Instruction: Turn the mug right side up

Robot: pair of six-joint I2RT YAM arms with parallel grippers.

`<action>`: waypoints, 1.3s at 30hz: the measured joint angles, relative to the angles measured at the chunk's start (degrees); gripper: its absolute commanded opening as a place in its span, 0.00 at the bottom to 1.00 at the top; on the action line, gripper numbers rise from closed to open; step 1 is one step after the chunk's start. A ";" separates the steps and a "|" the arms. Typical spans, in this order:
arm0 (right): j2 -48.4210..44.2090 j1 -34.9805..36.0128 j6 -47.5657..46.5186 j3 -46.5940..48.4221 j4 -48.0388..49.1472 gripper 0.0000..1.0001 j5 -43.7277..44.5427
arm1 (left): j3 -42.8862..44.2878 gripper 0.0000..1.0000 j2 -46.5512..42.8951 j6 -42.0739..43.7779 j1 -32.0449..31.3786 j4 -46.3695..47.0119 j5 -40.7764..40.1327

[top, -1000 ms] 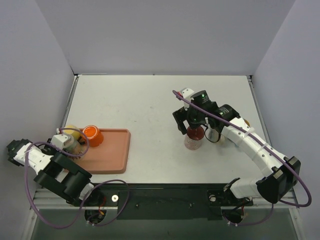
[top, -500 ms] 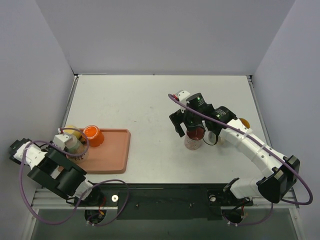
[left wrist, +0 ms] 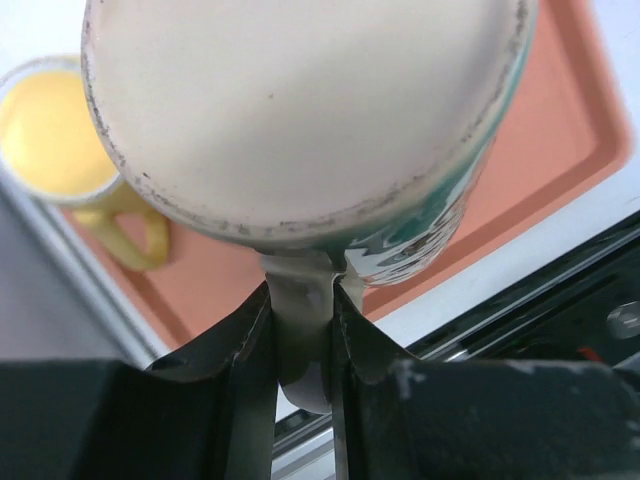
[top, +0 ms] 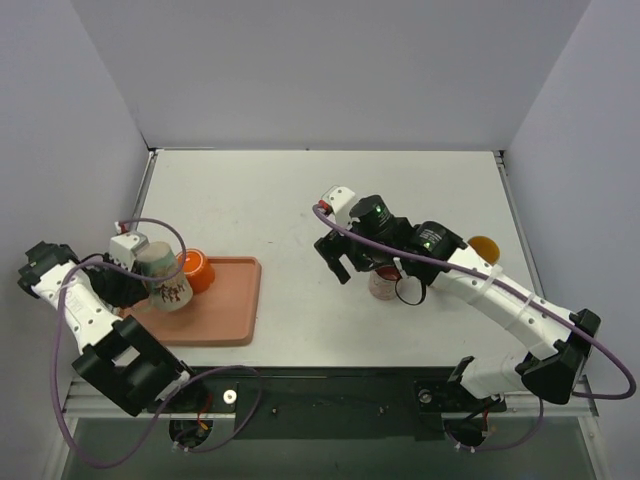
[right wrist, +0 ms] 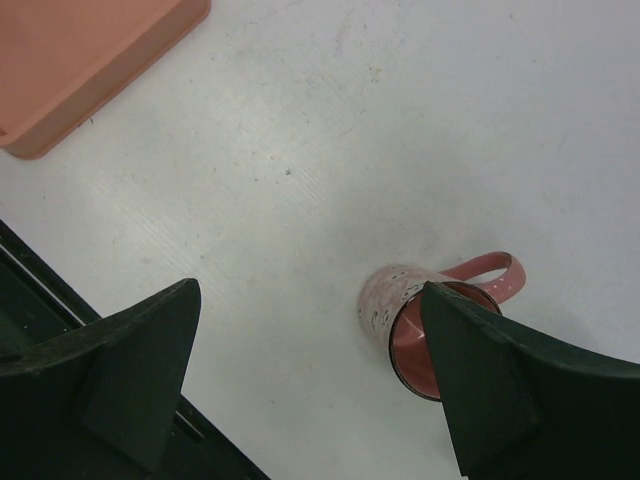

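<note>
**Table** [top: 280, 200]: pale, flat work surface that carries everything listed below.

**Tray** [top: 225, 312]: salmon-coloured with a shallow rim, at the near left of the table. An orange cup [top: 190, 270] sits on its far edge. A yellow mug [left wrist: 45, 130] stands just beside the held mug.

**Right gripper** [right wrist: 310, 300]: jaws wide apart and holding nothing. It hangs over a pink mug [right wrist: 378, 305], which stands mouth-up on the table, well apart from the tray.

**Left gripper** [left wrist: 300, 300]: jaws nipped together on the handle of the patterned mug.

**Patterned mug** [top: 166, 282]: the task item.
- Position: over the left end of the tray, in the left gripper. Its flat cream base faces the wrist camera and its mouth points away, so it is not yet right side up. It has cleared the tray floor.
- Handling, by judgement: a glazed ceramic body, so it is rigid, fairly heavy for its size, smooth to the pads and liable to chip if dropped or knocked on the tray rim.

**Handle** [left wrist: 298, 272]: a cream loop and the present hold point.
- Grip, by judgement: it keeps the mouth free, but the weight hangs off to one side, so the mug may swing or slip between the pads as it is rotated.
- Advice: a slow turn and a low set-down would suit.
</note>
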 measured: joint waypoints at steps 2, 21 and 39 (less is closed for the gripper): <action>0.02 1.92 -0.02 -0.02 1.44 0.86 0.87 | 1.75 0.00 0.02 -6.97 -3.89 -0.85 0.48; -5.62 13.97 -6.01 -9.79 26.40 0.86 11.52 | 11.93 0.00 -4.96 -74.82 -40.68 12.35 14.19; -18.23 14.71 -19.89 -15.78 45.11 0.85 18.84 | 5.40 0.00 -11.17 -135.84 -56.41 56.46 22.47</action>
